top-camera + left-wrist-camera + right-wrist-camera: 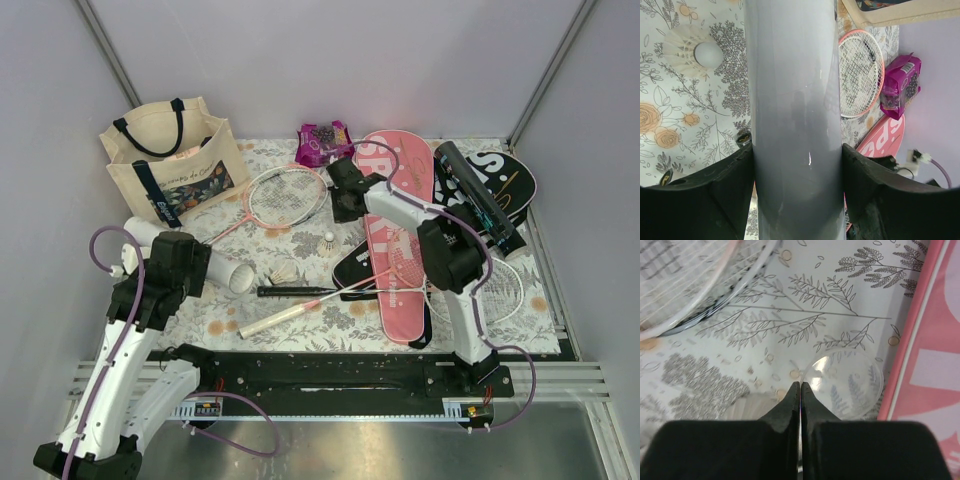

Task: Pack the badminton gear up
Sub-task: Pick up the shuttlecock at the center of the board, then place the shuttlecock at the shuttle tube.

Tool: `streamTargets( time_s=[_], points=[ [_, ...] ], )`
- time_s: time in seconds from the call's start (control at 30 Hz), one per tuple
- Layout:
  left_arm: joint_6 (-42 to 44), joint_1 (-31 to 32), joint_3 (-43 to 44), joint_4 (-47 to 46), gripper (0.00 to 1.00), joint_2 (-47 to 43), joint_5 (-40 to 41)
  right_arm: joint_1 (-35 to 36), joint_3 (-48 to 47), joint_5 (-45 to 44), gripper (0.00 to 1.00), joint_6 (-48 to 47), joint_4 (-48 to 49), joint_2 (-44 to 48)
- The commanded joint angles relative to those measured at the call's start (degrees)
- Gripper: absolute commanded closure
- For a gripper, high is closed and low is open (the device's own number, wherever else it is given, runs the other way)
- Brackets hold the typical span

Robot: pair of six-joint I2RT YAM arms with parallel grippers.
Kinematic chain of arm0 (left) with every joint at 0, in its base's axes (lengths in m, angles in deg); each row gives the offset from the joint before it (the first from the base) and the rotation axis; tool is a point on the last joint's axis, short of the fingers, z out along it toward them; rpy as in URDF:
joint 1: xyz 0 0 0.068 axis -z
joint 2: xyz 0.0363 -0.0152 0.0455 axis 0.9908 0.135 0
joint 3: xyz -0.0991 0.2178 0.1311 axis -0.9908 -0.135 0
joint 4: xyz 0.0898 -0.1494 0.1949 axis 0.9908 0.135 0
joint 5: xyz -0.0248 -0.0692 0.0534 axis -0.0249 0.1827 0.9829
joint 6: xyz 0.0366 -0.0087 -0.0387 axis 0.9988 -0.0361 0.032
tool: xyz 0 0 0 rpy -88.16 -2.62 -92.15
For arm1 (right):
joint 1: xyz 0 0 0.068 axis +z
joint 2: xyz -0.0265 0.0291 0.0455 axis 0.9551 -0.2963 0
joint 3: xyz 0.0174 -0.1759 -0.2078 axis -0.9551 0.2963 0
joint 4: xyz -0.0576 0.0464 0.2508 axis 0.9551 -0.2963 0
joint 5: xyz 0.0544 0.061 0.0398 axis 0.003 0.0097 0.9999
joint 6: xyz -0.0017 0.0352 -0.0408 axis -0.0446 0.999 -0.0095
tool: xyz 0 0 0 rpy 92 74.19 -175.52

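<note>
My left gripper (pixel 188 262) (pixel 797 150) is shut on a long white tube (pixel 225 268) (pixel 792 90), a finger pressed against each side. The tube is held up above the floral mat with its open end toward the middle. Beside it lie two shuttlecocks (pixel 285 272) (pixel 330 240) (pixel 694 52). My right gripper (pixel 345 200) (pixel 800 385) is shut, its tips pinched on the rim of a clear round lid (pixel 850 382), next to the pink cover (pixel 400 230) (pixel 935 365). A pink-rimmed racket (pixel 287 195) (pixel 860 75) (pixel 690 285) lies behind. A black tube (pixel 478 198) rests on the black cover (pixel 510 175).
A cream tote (pixel 170 165) (pixel 890 12) stands at the back left, with a purple snack packet (pixel 323 143) (pixel 900 82) at the back middle. Two more rackets' handles (pixel 300 292) (pixel 285 320) cross the mat's front. A white racket head (pixel 505 290) lies front right.
</note>
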Motion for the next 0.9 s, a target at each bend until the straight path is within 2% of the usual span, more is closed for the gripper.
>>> streamTargets(
  time_s=[0.0,0.07,0.17,0.43,0.63,0.77,0.87],
  points=[
    [-1.3,0.1,3.7,-4.2,0.96,0.8,-0.9,0.5,3.7,3.9,1.0,-2.5,6.8,15.3],
    [-2.3,0.0,4.3,-4.1,0.96,1.3,-1.5,0.7,8.1,5.1,1.0,-3.0,9.7,21.8],
    [-2.9,0.1,5.2,-4.2,0.96,2.4,-2.9,1.7,20.2,6.4,1.0,-4.4,17.3,32.2],
    [-5.2,0.0,6.5,-3.8,0.96,4.0,-7.1,11.4,43.3,7.1,1.0,-10.2,34.5,56.0],
    [-7.0,0.0,7.3,-2.2,0.97,5.0,-9.8,23.2,53.0,4.6,1.0,-16.9,42.7,65.8],
    [-7.6,0.0,7.6,-1.9,0.97,5.3,-11.1,31.1,55.0,-0.5,1.0,-25.2,44.9,68.2],
    [-8.0,0.0,8.0,-1.5,0.97,5.5,-11.7,34.3,56.1,-2.0,1.0,-26.9,46.0,68.7]
  ],
)
